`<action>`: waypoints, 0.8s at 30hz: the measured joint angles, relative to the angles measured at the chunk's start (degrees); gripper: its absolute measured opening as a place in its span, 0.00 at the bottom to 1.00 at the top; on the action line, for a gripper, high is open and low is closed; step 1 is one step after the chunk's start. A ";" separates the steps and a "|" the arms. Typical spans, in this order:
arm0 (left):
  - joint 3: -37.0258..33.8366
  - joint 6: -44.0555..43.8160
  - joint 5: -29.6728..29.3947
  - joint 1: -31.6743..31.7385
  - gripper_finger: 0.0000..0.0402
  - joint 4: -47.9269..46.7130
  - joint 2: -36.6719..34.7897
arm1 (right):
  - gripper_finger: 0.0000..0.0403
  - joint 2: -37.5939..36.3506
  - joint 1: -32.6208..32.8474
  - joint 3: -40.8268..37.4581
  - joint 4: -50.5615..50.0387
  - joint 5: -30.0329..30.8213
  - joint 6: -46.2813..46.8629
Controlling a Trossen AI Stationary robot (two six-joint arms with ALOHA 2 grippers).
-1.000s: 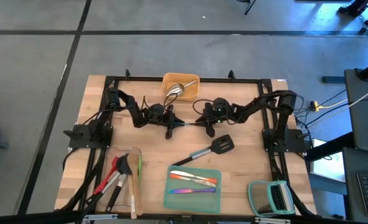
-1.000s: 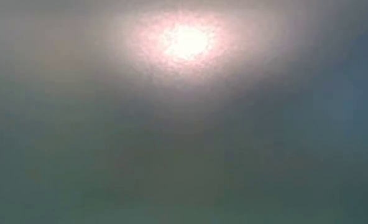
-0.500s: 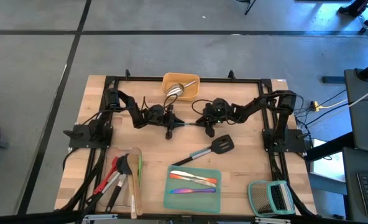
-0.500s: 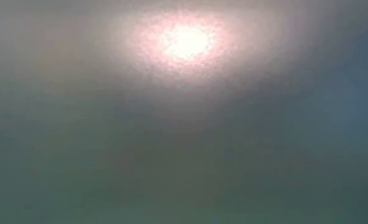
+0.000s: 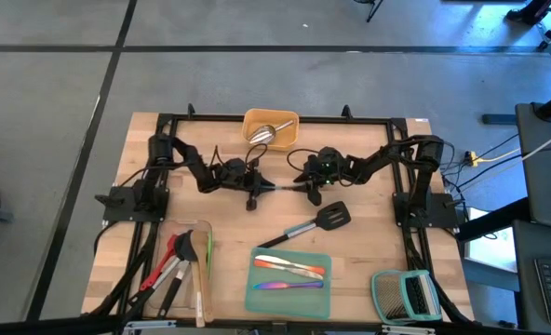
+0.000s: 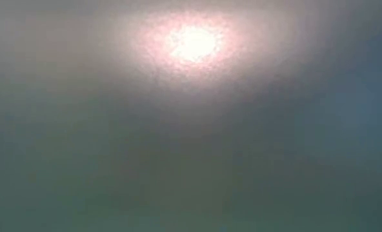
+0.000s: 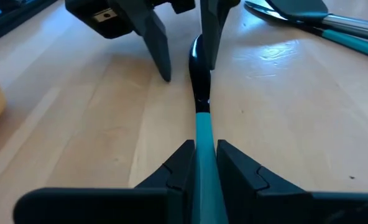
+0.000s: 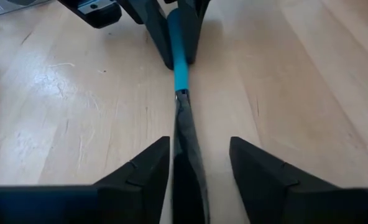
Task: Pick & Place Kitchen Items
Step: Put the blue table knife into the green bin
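A utensil with a teal handle and a black head spans the gap between my two grippers at the table's middle. My left gripper is shut on its teal handle. My right gripper faces it, open. Its fingers stand on either side of the black head, which runs close along one finger; I cannot tell whether they touch. A black slotted turner lies flat on the wood nearer the front. The low view shows only glare. My left gripper pinches the teal handle between its two fingers. The fingers come nearly level from the table's left side and lie along the handle. The utensil reaches on toward my right gripper, black head foremost, seemingly clear of the wood.
A yellow tray with a steel scoop stands at the far edge. At the near edge are a clear tray of red and black tools, a teal tray with cutlery, and a green-framed rack. Another teal-handled utensil lies alongside the turner.
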 joint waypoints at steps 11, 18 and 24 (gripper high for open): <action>0.02 2.07 -3.29 -1.03 0.13 -0.10 -0.89 | 0.49 0.00 0.09 0.00 -0.20 -0.91 0.57; 0.11 3.46 -4.51 -1.03 0.13 0.44 -0.96 | 0.49 0.00 0.09 0.02 -0.17 -1.00 2.44; 0.73 5.12 -6.63 -1.79 0.13 1.13 -1.07 | 0.49 -0.17 0.06 0.83 -2.73 -1.30 5.35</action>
